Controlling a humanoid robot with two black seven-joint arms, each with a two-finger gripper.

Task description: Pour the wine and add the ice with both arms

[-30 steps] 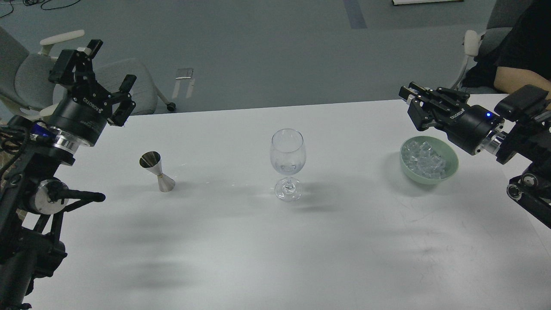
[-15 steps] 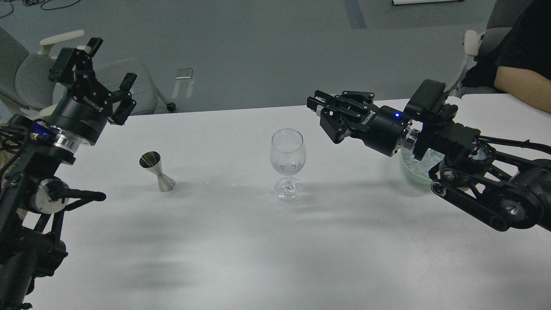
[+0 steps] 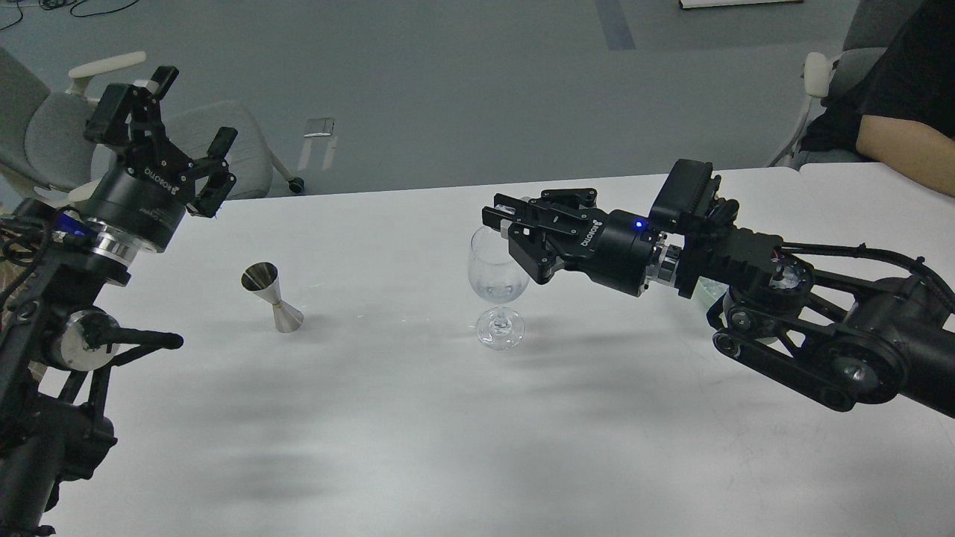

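An empty clear wine glass [image 3: 498, 277] stands upright at the table's middle. My right gripper [image 3: 498, 216] reaches in from the right and hovers just over the glass's rim, its fingers closed on a small pale glint that looks like one ice cube [image 3: 509, 212]. The pale green bowl [image 3: 706, 289] shows only as a sliver behind my right arm, and the heap of ice in it is hidden. My left gripper [image 3: 192, 108] is open and empty, raised high at the far left, well away from the glass.
A steel jigger [image 3: 273, 297] stands left of the glass. A person's arm [image 3: 895, 138] rests at the table's far right corner. Grey chairs [image 3: 52, 127] stand behind the table's far left edge.
My right arm has swept left from above the green bowl to over the wine glass's rim, fingers staying closed. The left arm, the glass and the jigger have not moved.
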